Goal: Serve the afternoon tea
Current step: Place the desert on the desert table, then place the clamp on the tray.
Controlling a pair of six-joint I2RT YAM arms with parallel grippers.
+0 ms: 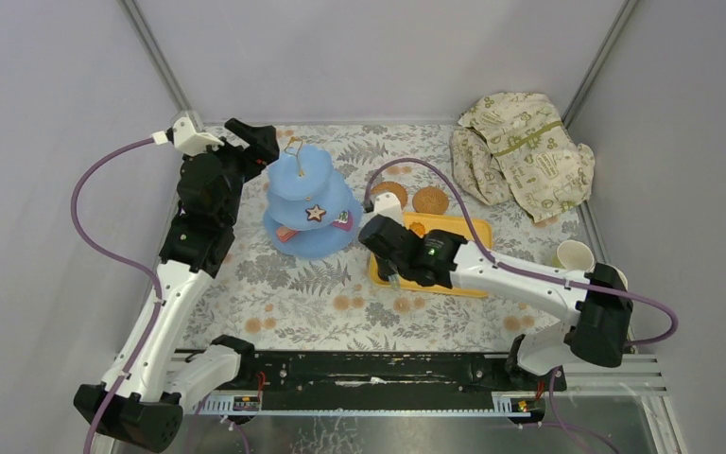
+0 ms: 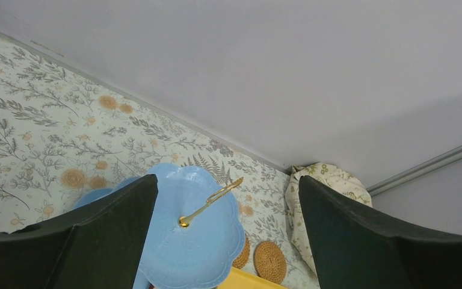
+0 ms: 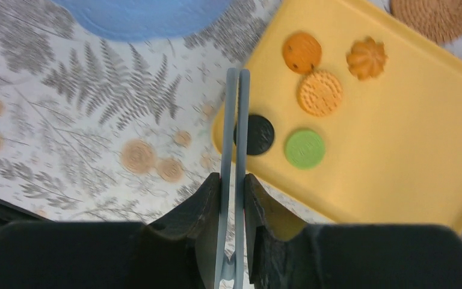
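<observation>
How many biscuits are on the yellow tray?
5: black biscuit at the tongs, green biscuit next to it, chip biscuit, waffle biscuit and swirl biscuit farther up. Right gripper may hide more.

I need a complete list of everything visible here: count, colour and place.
stand: one, light blue, left of centre
pastries: at least three, mixed colours, on the stand
coasters: two, brown, right of the stand
tray: one, yellow, near the coasters
biscuits: five, orange, tan, black, green, on the tray
tongs: one, grey-blue, over the tray's edge
cup: one clear, pale, right edge
cloth: one, cream and green, far right corner
left end effector: open, by the stand's top
right end effector: shut on the tongs
</observation>
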